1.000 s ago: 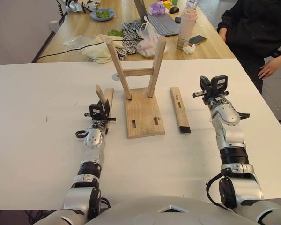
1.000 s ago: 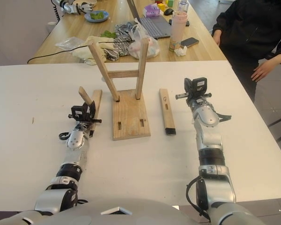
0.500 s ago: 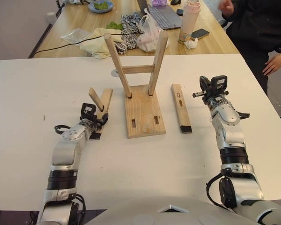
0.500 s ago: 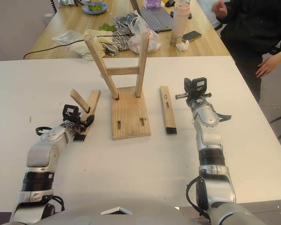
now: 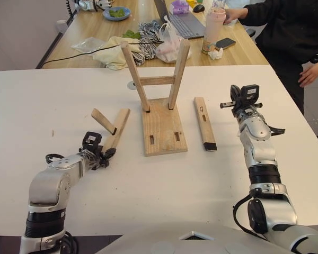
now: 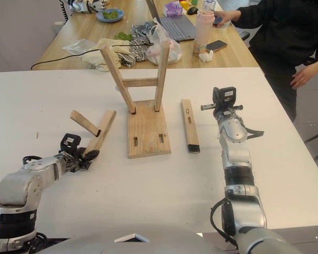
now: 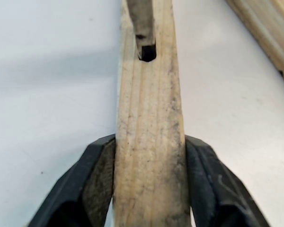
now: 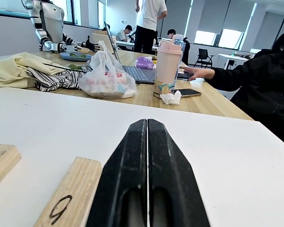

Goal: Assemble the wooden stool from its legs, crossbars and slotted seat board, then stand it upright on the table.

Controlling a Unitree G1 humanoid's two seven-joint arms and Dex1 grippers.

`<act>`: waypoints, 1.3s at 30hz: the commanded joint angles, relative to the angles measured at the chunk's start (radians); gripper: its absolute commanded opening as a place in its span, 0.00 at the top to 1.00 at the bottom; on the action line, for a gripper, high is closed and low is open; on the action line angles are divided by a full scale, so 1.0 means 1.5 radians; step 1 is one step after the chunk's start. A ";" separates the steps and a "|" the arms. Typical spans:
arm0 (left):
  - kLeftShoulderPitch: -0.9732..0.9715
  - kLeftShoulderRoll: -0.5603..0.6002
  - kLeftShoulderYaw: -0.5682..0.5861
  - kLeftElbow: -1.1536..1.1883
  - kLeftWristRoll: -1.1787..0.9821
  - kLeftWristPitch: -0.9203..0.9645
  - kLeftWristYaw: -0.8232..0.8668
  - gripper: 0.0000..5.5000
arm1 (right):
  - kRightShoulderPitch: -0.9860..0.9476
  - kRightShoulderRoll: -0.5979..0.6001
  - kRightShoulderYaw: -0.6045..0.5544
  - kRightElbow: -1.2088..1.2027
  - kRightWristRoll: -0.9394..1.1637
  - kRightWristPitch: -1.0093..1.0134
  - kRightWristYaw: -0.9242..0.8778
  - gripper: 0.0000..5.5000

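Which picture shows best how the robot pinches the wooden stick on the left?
The left wrist view: both black fingers clamp the wooden leg from its sides, close up. The eye views show the left gripper small, at the leg's near end.

seat board [image 5: 163, 127] centre | crossbar leg [image 5: 117, 128] left | loose leg [image 5: 204, 123] right

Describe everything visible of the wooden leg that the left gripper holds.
The leg is a pale, flat-sided bar of bare wood with some dark marks. It lies on the white table, left of the seat board and apart from it. A short crossbar sits in a hole near its middle and slants up leftward. The left gripper clamps its near end, one jaw on each side.
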 commanded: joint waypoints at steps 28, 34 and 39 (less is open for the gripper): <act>-0.364 -0.061 -0.053 -0.028 -0.398 -0.125 -0.224 0.64 | -0.344 -0.158 -0.216 -0.019 0.761 0.845 0.491 0.33; -0.311 -0.051 -0.091 -0.041 -0.376 -0.145 -0.236 0.64 | -0.342 -0.167 -0.185 -0.020 0.731 0.838 0.501 0.33; -0.264 -0.048 -0.141 -0.049 -0.355 -0.164 -0.261 0.64 | -0.317 -0.162 -0.123 -0.051 0.684 0.828 0.523 0.36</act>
